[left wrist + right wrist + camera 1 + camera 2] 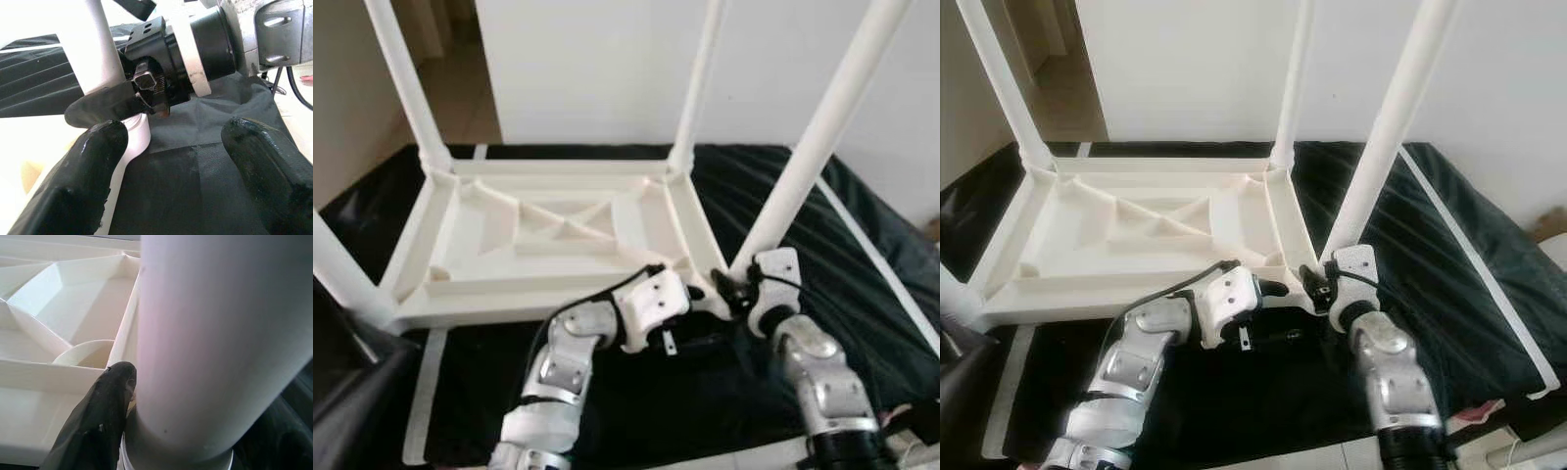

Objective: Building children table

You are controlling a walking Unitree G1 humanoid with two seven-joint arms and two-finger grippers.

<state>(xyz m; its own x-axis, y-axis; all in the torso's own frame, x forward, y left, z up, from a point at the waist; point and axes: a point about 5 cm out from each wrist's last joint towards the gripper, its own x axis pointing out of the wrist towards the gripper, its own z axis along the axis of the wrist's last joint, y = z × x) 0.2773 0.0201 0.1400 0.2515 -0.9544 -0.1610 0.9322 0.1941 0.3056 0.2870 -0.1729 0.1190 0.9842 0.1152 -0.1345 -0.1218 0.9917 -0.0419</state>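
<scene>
A white plastic children's table [460, 286] lies upside down on a black cloth, its ribbed underside facing up. Several white legs stand up from its corners. My right gripper [724, 286] is at the foot of the near right leg [813, 147], shut on it. One black finger [105, 416] presses against the thick white leg [220, 333], and the other finger is hidden behind it. My left gripper [176, 161] is open just left of that same corner, its fingers [93, 161] wide apart and empty, pointing at the right wrist.
The black cloth [871, 264] spreads to the right and front of the table, with white tape strips [421, 392] on it. A white wall [587, 69] rises close behind. A dark object [352, 392] sits at the near left.
</scene>
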